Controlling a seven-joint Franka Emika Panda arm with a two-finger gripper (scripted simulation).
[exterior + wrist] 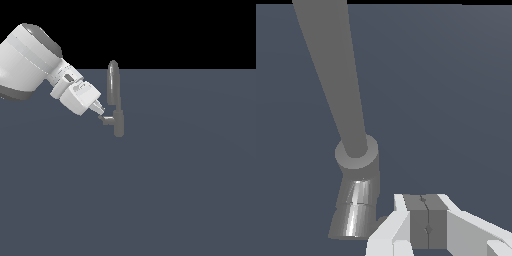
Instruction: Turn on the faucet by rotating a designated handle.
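The faucet (pixel 114 90) is a small grey tap with a tall arched spout on a short upright body. The handle (pixel 107 120) shows as a short stub sticking out of the body toward the exterior view's left; its slim rod cannot be made out. My gripper (pixel 100 112) comes down at a slant from the exterior view's left, its tips right at the end of the stub. In the wrist view the fingers (pixel 418 222) are pressed together with nothing between them. The faucet (pixel 356 210) lies beside them as a shiny short cylinder with a long grey shaft.
The faucet stands on a flat dark grey-blue floor (pixel 175 190). The white arm (pixel 30 60) fills the upper part of the exterior view's left. Nothing else shows.
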